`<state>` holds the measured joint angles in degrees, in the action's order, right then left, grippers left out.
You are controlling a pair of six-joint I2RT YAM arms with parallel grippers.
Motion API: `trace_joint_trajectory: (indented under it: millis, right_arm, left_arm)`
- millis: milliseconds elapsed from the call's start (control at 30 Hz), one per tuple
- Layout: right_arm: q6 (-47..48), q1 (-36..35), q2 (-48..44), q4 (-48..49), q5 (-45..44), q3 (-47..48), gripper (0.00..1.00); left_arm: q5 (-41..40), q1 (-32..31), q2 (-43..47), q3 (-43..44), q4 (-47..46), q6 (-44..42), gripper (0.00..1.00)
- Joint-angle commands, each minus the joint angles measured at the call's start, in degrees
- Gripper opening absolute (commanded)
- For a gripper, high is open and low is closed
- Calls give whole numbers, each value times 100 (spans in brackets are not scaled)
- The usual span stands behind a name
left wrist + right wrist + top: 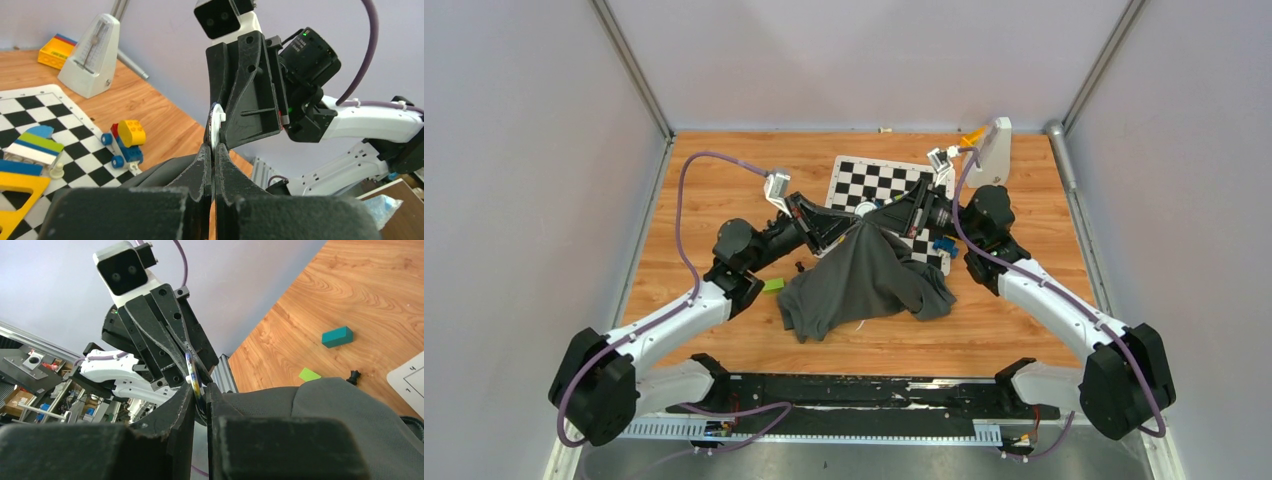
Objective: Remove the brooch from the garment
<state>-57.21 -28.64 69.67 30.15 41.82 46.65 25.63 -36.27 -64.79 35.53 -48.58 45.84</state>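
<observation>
Wooden table (724, 190) carried chequered board (879, 180) at far centre, white metronome (995, 152) near far right corner. Dark grey garment (864, 285) draped over table and board's near edge. Green block (773, 285) and small black piece (799, 266) lay just left of it.

The dark grey garment (864, 280) is soft matt cloth, the round brooch (195, 380) glossy, the brown tabletop (724, 190) smooth wood grain.

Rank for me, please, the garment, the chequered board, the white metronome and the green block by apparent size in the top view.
1. garment, clearly the largest.
2. chequered board, though it is partly covered.
3. white metronome.
4. green block, the smallest.
</observation>
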Motion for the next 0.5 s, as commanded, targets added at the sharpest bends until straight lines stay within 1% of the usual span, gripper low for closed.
trace_joint_trajectory:
  millis: [0,67,167,233,333,467]
  right_arm:
    - [-68,-147,-69,36,219,283,19]
    - [-60,-142,-83,129,302,262,40]
    - [-1,-141,-191,168,283,142,64]
    - [25,-133,-311,283,225,-12,68]
    - [53,-129,-487,398,120,-199,68]
    - [232,-123,-675,148,-124,-338,68]
  left_arm:
    - [558,-178,115,225,1253,-745,0]
    - [427,-174,166,197,1357,-747,0]
    - [86,-164,288,140,1419,-697,0]
    - [-63,-163,365,101,1419,-668,0]
    - [-218,-164,475,68,1382,-604,0]
    - [-329,-160,598,7,1272,-475,0]
